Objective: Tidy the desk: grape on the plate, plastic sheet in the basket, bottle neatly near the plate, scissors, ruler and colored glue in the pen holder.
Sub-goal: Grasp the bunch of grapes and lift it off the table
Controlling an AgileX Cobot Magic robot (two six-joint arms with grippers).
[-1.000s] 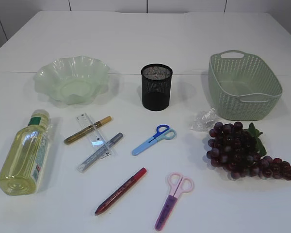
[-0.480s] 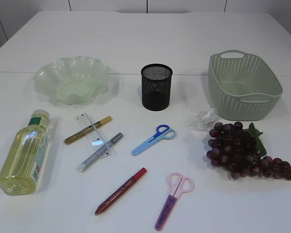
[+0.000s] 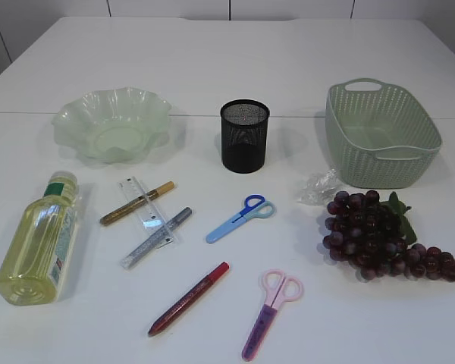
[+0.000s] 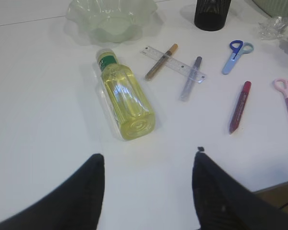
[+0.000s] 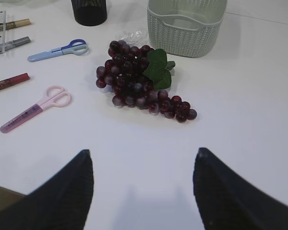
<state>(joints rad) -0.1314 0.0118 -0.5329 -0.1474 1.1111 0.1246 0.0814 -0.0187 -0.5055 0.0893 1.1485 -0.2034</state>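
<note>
Nothing has shifted on the desk (image 3: 227, 61) this past second, so tidying hasn't begun. The basket (image 3: 381, 135) and plate (image 3: 112, 123) sit empty; the bottle (image 3: 39, 239) lies sideways, the grape (image 3: 383, 236) beside the basket. Left gripper (image 4: 149, 163) and right gripper (image 5: 144, 163) hang open, empty. The crumpled plastic sheet (image 3: 319, 187) is hard to make out.

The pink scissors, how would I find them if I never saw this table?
Start at the black pen holder mid-table and come toward the front edge, past the blue scissors. The pink scissors lie right of the red glue pen, with pink loops and a purple blade cover.
</note>
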